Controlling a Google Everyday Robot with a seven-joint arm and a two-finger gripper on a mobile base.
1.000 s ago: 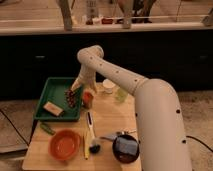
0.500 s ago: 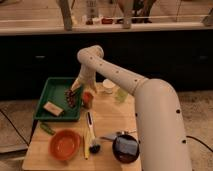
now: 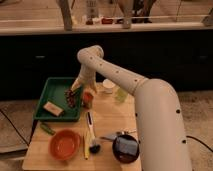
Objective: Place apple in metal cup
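The apple [image 3: 88, 97] sits near the right rim of the green tray [image 3: 47, 92], just beside the gripper [image 3: 75, 95]; whether the gripper is spread or pressed together cannot be told. The metal cup cannot be made out. A good placement would call for centring the apple over the cup before release.

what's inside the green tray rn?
In the green tray: a tan block near the front, and the gripper low at its right side over some dark item. That item is largely in view.
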